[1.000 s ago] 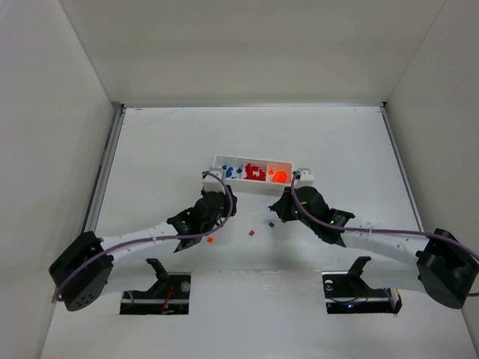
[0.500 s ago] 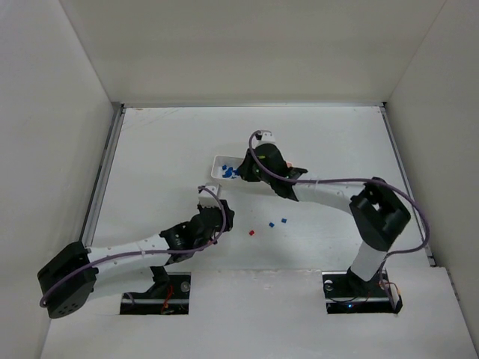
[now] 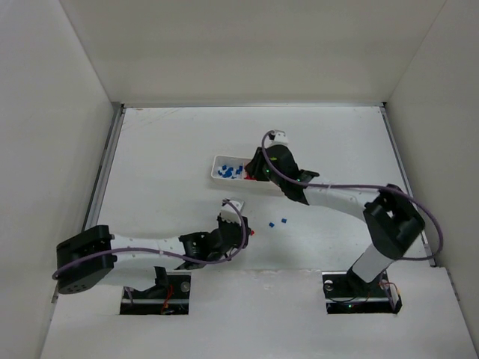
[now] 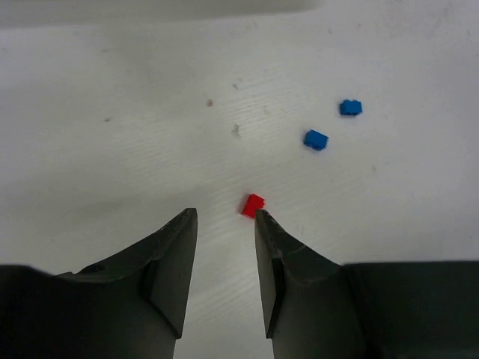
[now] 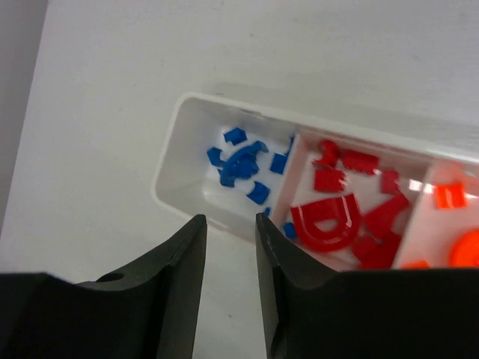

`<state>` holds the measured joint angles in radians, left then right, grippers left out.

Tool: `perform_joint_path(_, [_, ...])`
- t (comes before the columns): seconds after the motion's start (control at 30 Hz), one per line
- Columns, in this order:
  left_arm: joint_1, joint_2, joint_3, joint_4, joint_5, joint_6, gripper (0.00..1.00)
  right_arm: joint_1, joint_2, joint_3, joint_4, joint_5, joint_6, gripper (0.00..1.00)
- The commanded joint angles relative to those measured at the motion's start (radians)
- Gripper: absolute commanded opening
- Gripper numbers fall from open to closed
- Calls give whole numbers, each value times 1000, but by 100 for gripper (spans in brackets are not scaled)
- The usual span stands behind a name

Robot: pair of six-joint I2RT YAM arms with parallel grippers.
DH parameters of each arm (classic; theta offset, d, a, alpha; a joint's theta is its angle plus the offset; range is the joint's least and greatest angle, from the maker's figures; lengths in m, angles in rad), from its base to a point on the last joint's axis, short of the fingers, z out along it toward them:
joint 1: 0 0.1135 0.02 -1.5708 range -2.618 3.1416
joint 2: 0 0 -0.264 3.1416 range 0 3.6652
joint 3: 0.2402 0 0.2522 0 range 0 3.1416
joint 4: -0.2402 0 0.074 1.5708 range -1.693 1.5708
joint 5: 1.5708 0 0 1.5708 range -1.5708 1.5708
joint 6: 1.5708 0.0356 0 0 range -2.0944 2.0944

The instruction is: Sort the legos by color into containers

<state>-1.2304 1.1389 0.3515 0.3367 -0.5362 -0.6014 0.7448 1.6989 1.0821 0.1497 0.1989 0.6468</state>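
left gripper [image 4: 224,217], jaws parted and empty, should straddle the red brick [image 4: 253,204] squarely before closing; right gripper [image 5: 230,221] parted, empty too

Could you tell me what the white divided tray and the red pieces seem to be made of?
White three-compartment tray: probably moulded plastic, smooth, slightly glossy; rounded corners, soft sheen on walls. Red arch-shaped piece in its middle compartment: hard glossy plastic; bright highlights along its curve. Small red brick on the table: likely the same plastic; finish too small to judge.
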Motion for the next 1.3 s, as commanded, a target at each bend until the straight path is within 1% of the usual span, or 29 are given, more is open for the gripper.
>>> perform_joint_path(0.0, [-66, 77, 93, 93, -30, 51, 34, -11, -180, -156, 102, 59, -4, 34])
perform_joint_path(0.07, [-88, 133, 127, 88, -44, 71, 33, -23, -267, -270, 131, 74, 7, 31])
perform_joint_path(0.13, [-105, 162, 141, 71, -68, 81, 33, -31, -358, -382, 151, 77, 19, 31])
perform_joint_path(0.2, [-108, 176, 141, 53, -79, 83, 34, -35, -428, -456, 157, 77, 14, 32])
perform_joint_path(0.33, [-96, 183, 119, 24, -74, 74, 35, -52, -553, -563, 159, 79, 24, 38])
perform_joint_path(0.47, [-85, 229, 121, 33, -39, 75, 36, -60, -633, -629, 152, 79, 24, 39])
perform_joint_path(0.6, [-86, 280, 142, 27, -27, 77, 36, -58, -659, -656, 151, 74, 30, 39])
perform_joint_path(0.8, [-63, 312, 152, 13, -36, 77, 33, -54, -648, -666, 157, 74, 33, 39])
perform_joint_path(1.03, [-50, 352, 158, 44, -13, 84, 29, -43, -642, -685, 165, 79, 47, 39])
perform_joint_path(1.17, [-47, 369, 164, 47, 19, 89, 23, -46, -651, -686, 165, 79, 47, 39])
perform_joint_path(1.27, [-54, 349, 161, 38, 18, 84, 15, -46, -659, -694, 165, 79, 48, 39])
